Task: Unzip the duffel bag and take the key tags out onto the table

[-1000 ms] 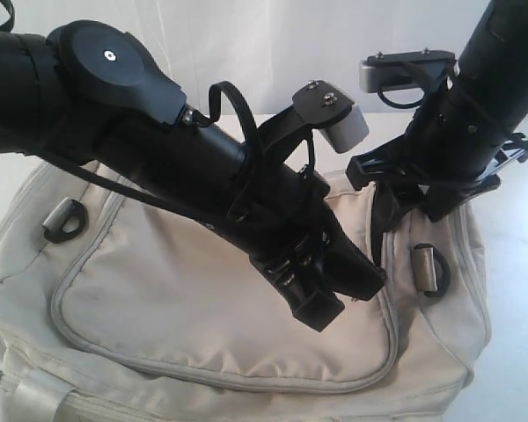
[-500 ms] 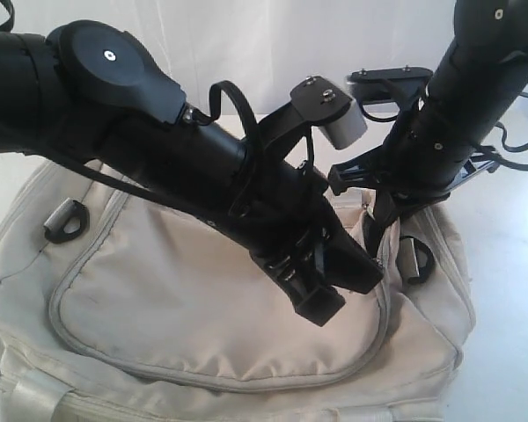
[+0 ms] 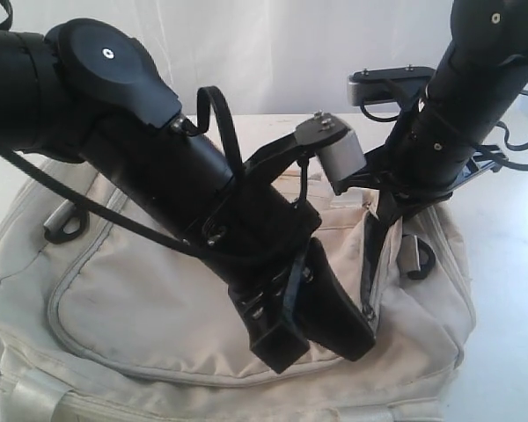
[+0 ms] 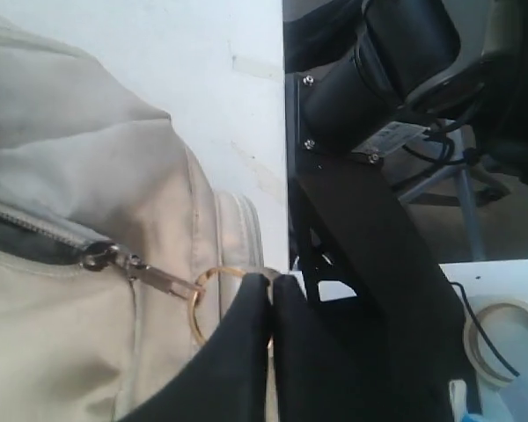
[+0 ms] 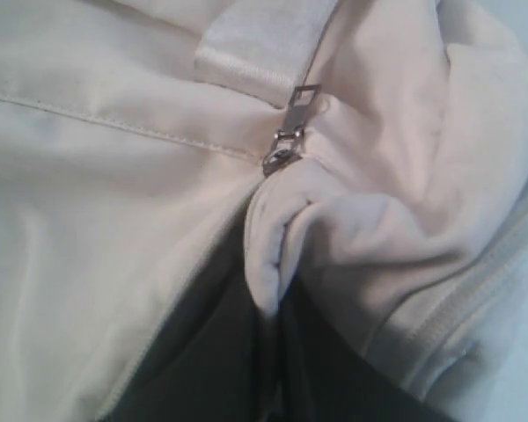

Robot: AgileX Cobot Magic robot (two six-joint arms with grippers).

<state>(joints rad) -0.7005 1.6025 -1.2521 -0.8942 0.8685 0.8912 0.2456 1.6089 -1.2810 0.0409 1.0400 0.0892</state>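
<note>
Exterior view. The duffel bag is seen lying on the table, directly beneath both grippers. The left gripper is lowered over the bag's top panel, just beside the grey zipper trim. The right gripper is set down onto the bag beyond the left one, close by a black D-ring. Jaw state cannot be judged from this view for either gripper.

Left wrist view. The fingers are pressed together, clamped on a gold pull ring. The ring is linked through a metal tab to the zipper slider, which lies ahead of the fingertips. A short stretch of dark opening is noted behind the slider. A roll of tape is seen off to one side, away from the bag.

Right wrist view. A fold of cream fabric is pinched between the dark fingers, so the jaws are closed on the bag. A second metal slider lies just past the fold, below a pale webbing strip.
</note>
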